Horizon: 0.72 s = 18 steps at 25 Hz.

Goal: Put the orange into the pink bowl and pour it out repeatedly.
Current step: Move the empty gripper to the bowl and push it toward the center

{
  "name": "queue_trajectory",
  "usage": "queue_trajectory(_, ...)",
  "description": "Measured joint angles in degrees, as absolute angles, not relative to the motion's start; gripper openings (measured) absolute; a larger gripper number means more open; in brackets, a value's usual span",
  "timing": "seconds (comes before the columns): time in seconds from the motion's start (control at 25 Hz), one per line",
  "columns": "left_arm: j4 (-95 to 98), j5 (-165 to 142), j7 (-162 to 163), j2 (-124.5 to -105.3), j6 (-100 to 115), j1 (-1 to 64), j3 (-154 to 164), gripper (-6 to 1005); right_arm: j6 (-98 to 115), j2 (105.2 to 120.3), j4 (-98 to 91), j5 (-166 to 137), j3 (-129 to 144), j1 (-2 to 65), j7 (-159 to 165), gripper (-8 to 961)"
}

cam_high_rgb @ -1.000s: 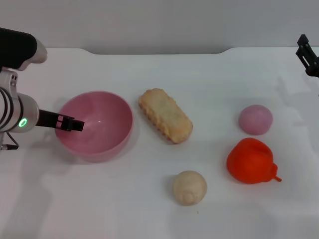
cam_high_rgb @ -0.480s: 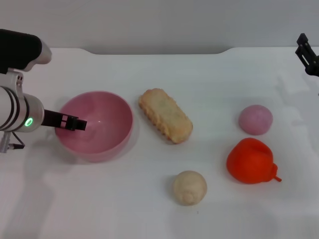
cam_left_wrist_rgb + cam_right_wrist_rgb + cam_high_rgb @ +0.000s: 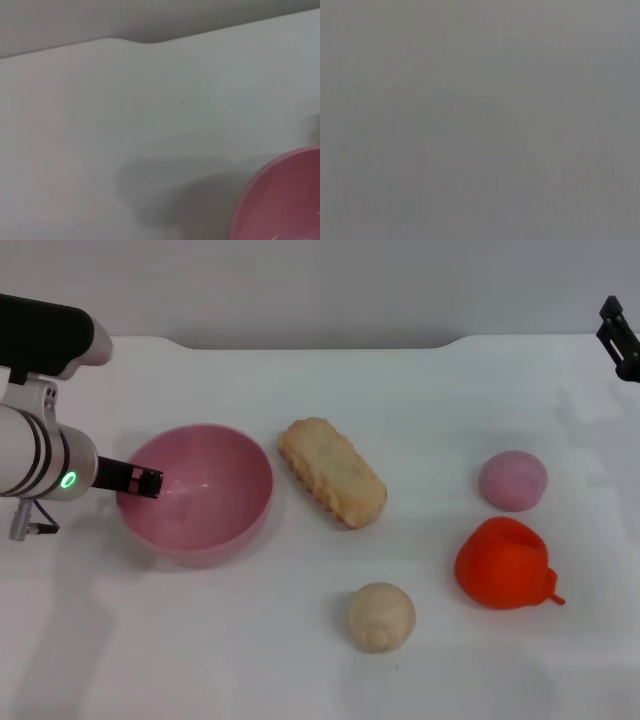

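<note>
Holding the pink bowl [image 3: 197, 495] by its rim, left hand [image 3: 143, 482] clamped; bowl empty.
The orange [image 3: 503, 563] lay on the desk [image 3: 300, 660], well apart from the bowl, not yet loaded; right hand's [image 3: 620, 340] state: cannot tell.

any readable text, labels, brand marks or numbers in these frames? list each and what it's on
None readable in any view.
The left gripper at the pink bowl rim shows only a green indicator light on its wrist, no characters.
The orange, bread-shaped toy, pale pink ball, beige ball and right gripper are unmarked.
</note>
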<state>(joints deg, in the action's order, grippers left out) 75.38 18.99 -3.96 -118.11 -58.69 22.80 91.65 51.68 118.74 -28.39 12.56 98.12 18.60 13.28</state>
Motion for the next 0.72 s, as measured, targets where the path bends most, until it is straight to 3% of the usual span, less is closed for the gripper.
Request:
queue_trajectory(0.12, 74.3, 18.8, -3.9, -118.08, -58.6, 23.5, 91.8, 396, 51.7, 118.74, -28.3, 12.6, 97.8, 18.7, 13.3, 730)
queue_trajectory(0.36, 74.1, 18.9, -4.0, -118.05, -58.5, 24.0, 91.9, 141, 51.7, 118.74, -28.2, 12.6, 97.5, 19.0, 13.3, 730)
queue_trajectory(0.72, 76.3, 19.1, -3.9, -118.05, -59.1, 23.8, 91.2, 93, 50.9, 118.74, -28.7, 12.2, 97.6, 19.0, 13.7, 730)
